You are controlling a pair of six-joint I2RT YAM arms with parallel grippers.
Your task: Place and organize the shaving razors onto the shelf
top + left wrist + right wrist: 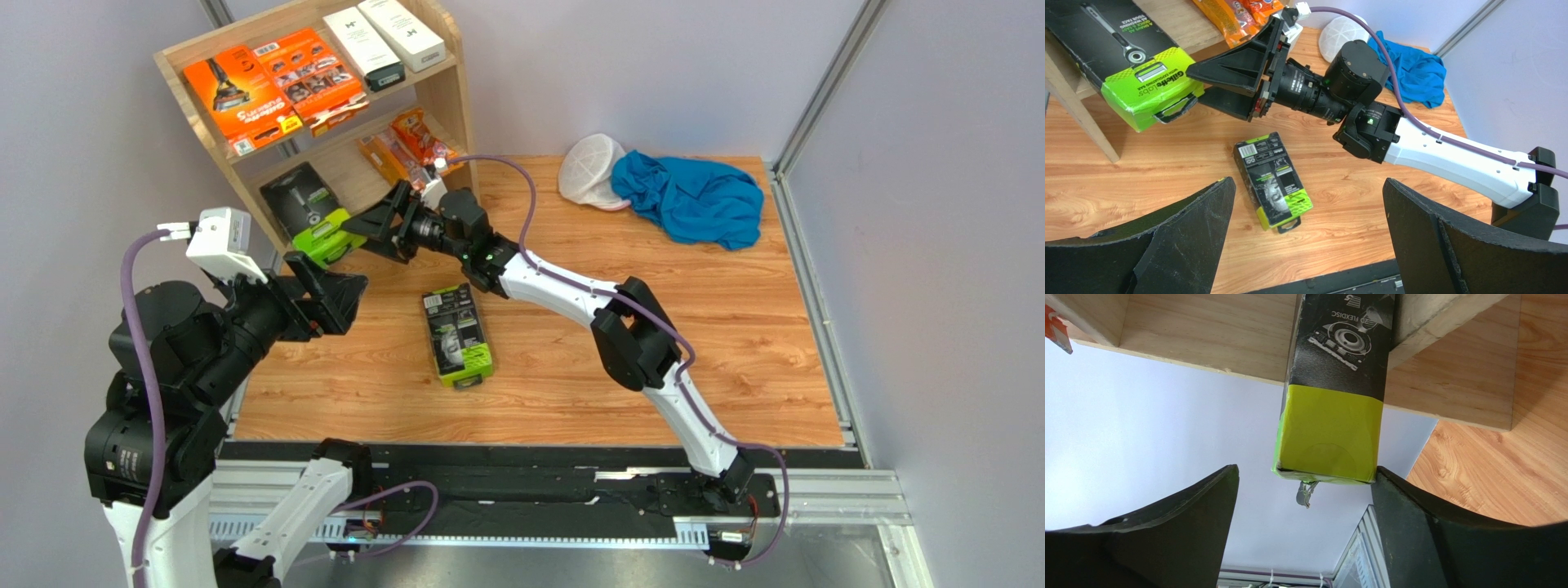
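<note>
**My table and my shelf: what sits where**

My wooden table [687, 343] carries the light-wood shelf [459, 104] at its far left corner. On the shelf's top tier, a flat orange pack [237, 98] and a second flat orange pack [313, 74] lie side by side. A white box [364, 47] and a second white box [402, 32] lie to their right. The lower tier holds the small orange packets [395, 157] toward its right end. It also holds a black-and-lime pack [298, 202] whose lime end juts past the front edge. Flat on my table, in front of the shelf, lies another black-and-lime pack [456, 333]. At the far side a white mesh cap [591, 172] touches a crumpled blue cloth [689, 196].
</note>
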